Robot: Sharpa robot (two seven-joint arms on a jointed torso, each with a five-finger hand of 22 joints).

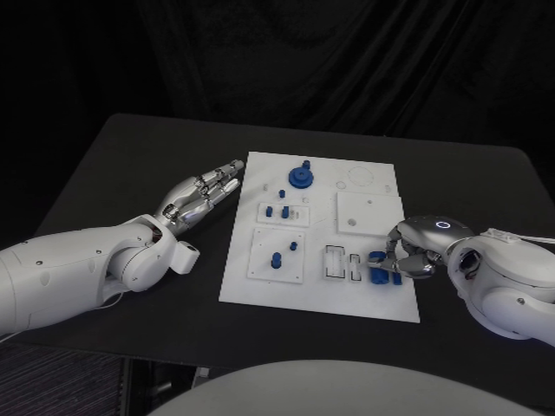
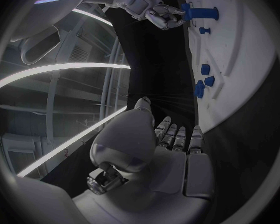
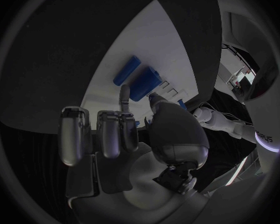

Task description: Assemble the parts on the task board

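Black table (image 1: 127,156): carries one white task board (image 1: 365,208), lying flat at the middle.

Task board, contents, placed from the board's own edges:
- Blue round gear-like part (image 1: 302,178) with a short peg on top, standing near the far edge, left of centre.
- Small blue pegs (image 1: 277,211), a few, standing in a raised square plate below the gear part.
- Two further blue pegs (image 1: 277,260) in the square plate at the near left corner.
- Blank raised square plate (image 1: 368,213), right of centre.
- Slotted plate (image 1: 340,263) with two narrow rectangular openings, near the near edge.
- Blue block parts (image 1: 379,267) at the near right corner, just beside the slotted plate; in the right wrist view two oblong blue blocks (image 3: 136,77) lie side by side on the white surface.

Left hand (image 1: 204,196): is off the board, just beside its left edge, raised well clear of the table; fingers (image 2: 177,138) straight and close together, holding nothing.

Right hand (image 1: 414,251): over the board's near right corner, fingers curled down at the blue block parts; one fingertip (image 3: 124,91) reaches the nearer block. Whether it truly pinches a block cannot be told.
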